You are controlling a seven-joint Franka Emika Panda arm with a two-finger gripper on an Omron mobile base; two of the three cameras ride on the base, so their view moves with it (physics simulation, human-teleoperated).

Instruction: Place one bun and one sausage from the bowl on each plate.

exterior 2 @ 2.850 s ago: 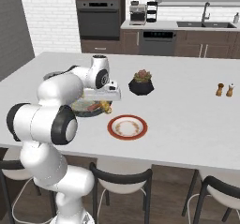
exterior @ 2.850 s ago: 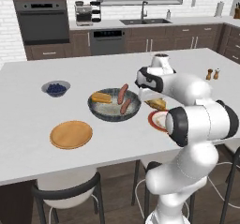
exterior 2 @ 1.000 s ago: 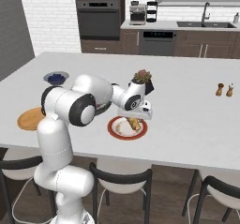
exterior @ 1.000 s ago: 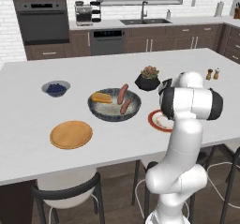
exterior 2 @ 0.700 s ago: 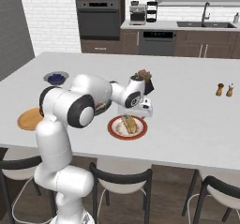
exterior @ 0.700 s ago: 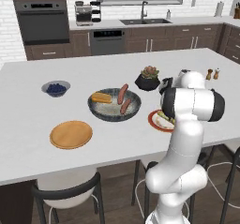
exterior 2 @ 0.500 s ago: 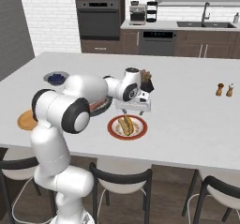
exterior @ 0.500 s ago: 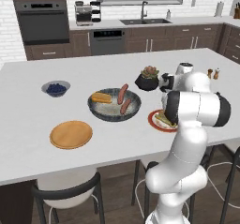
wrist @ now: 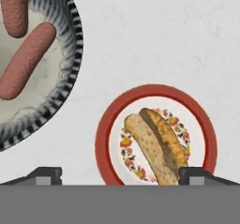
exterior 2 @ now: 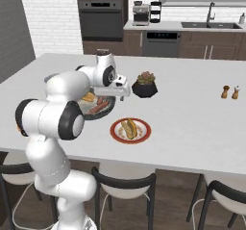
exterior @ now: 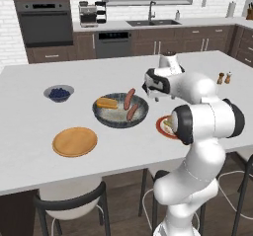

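Note:
The dark grey bowl [exterior: 120, 116] holds one bun [exterior: 107, 102] and two sausages [exterior: 129, 98] [exterior: 132, 112]. In the hand view the bowl's rim [wrist: 70, 54] and both sausages [wrist: 26, 61] [wrist: 16, 7] lie at the upper left. The red-rimmed plate [wrist: 105, 134] carries a bun [wrist: 157, 145] and sits right of the bowl; it is also in the right base view [exterior 2: 115, 130]. The wooden plate [exterior: 74, 141] lies bare in front of the bowl. My gripper [exterior: 152, 93] [exterior 2: 121, 95] [wrist: 123, 176] hovers open and empty above the counter between the bowl and the red-rimmed plate.
A small bowl of blueberries [exterior: 59, 93] stands left of the big bowl. Behind the red-rimmed plate is a dark pot with a plant [exterior 2: 145, 85]. Salt and pepper shakers [exterior 2: 230, 92] stand far to the right. Stools line the counter's near edge.
The bun went from the gripper onto the red-rimmed plate. The gripper has opened, risen and swung back toward the bowl.

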